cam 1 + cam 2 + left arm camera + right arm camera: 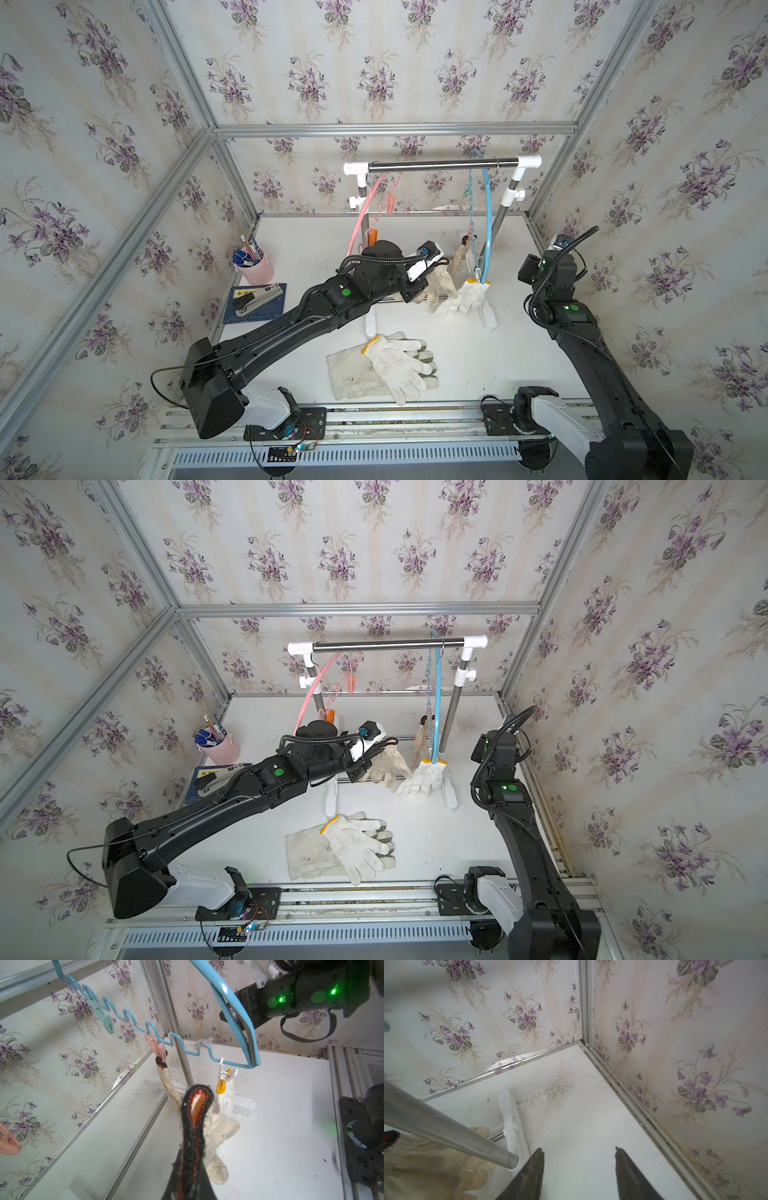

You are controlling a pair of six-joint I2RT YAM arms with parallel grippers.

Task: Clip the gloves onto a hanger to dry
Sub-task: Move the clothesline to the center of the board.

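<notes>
Two overhead eyes, two wrist cameras.
Both top views look down from above the front edge onto the whole white table, the drying rack at upper centre; the left wrist view faces the blue hanger close up, the right wrist view the table's back corner; both wrist views share the rack's white foot.

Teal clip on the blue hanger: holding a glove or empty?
Empty. In the left wrist view the teal clip hangs bare from the blue hanger; the pink clip holds a beige glove, the white clip a white glove.
</notes>
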